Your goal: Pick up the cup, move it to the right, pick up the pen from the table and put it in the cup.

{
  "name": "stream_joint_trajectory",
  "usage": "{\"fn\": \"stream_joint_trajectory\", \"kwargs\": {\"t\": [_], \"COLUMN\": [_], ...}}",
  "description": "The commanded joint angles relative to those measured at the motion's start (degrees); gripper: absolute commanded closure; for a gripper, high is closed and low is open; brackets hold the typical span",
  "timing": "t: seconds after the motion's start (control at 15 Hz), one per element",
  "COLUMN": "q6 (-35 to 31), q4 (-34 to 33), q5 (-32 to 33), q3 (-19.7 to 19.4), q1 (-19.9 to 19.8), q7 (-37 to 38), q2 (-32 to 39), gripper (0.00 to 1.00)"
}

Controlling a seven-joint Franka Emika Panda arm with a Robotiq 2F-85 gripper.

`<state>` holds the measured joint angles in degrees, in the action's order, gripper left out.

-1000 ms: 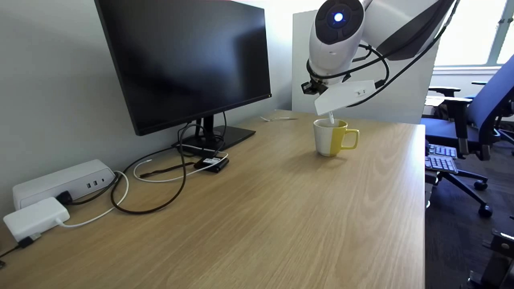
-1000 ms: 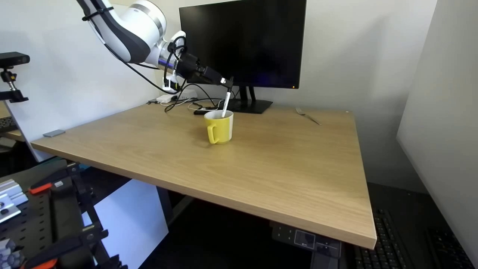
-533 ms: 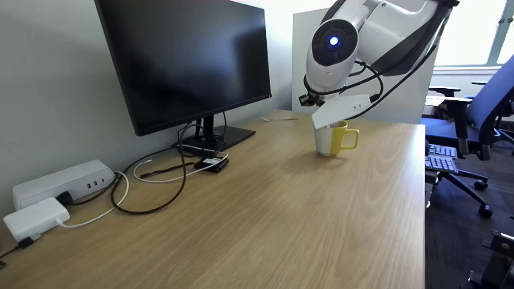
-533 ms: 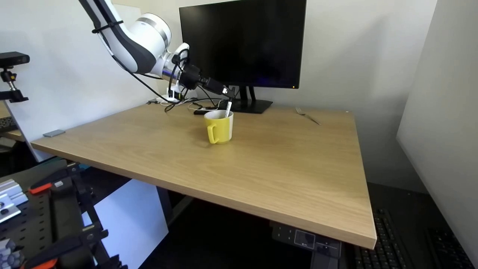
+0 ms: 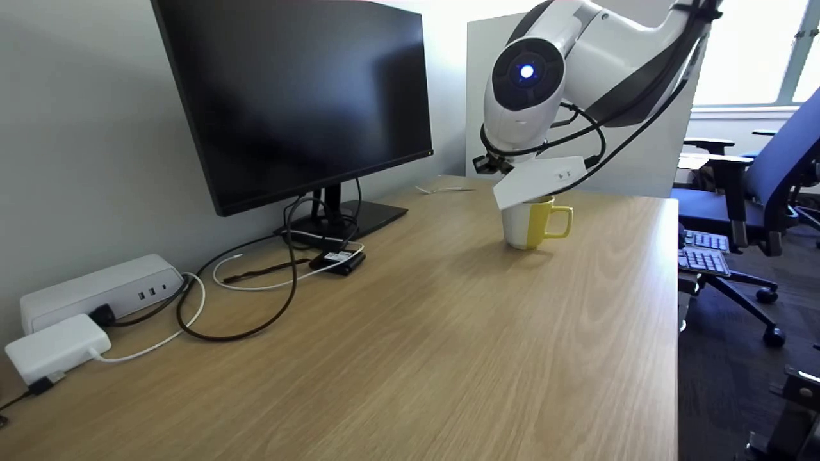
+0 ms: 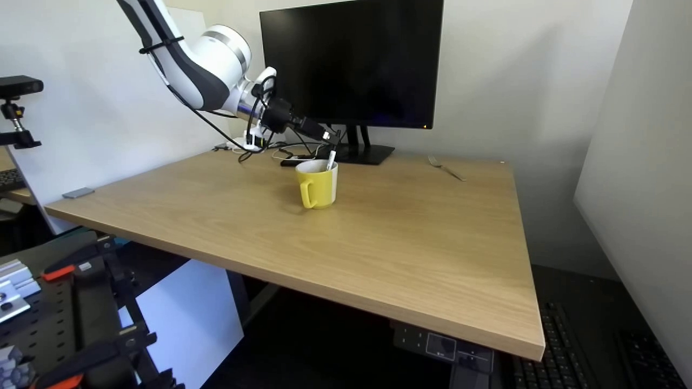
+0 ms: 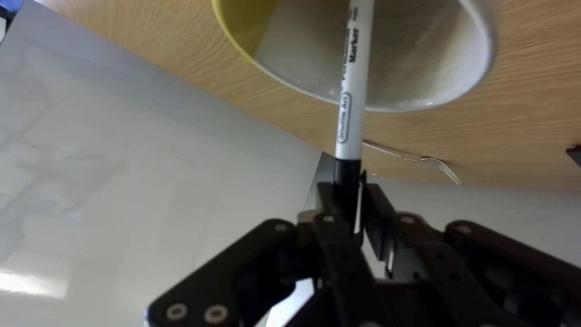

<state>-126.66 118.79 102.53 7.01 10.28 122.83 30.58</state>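
Note:
The cup (image 5: 526, 227), a white and yellow mug with a yellow handle, stands upright on the table (image 5: 448, 358). It also shows in an exterior view (image 6: 318, 189) and at the top of the wrist view (image 7: 417, 59). The pen (image 7: 354, 91) has a white barrel and a black cap. Its lower part is inside the cup and it leans slightly; it also shows in an exterior view (image 6: 331, 160). My gripper (image 7: 348, 193) is shut on the pen's black cap, just above the cup's rim (image 6: 334, 139). In an exterior view a white plate on the arm hides gripper and pen.
A fork (image 6: 446, 168) lies at the back of the table. A monitor (image 6: 351, 65) stands behind the cup. Cables (image 5: 295, 269), a white power box (image 5: 102, 291) and a white adapter (image 5: 57, 346) lie along the wall. A white partition (image 5: 487, 96) stands at the table's end.
The arm has moved down, mostly in the first half second. The pen has sunk deeper into the cup with the gripper on it. The cup has not moved.

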Motion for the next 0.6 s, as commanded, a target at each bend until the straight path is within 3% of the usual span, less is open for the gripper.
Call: {"fn": "stream_joint_trajectory", "kwargs": {"t": [0.0,0.13,0.53], "q6": [-2.0,-2.5,-5.5], "q4": [-0.5,-0.5,0.6], "q5": [1.6,1.6,-0.2], "q3": [1.3,1.4,2.0], "q1": [-2.0,-2.2,-2.7], "q7": [1.4,1.4,0.0], "q2": [0.3,0.2,-1.5], "gripper": [0.53,0.47,0.05]}}
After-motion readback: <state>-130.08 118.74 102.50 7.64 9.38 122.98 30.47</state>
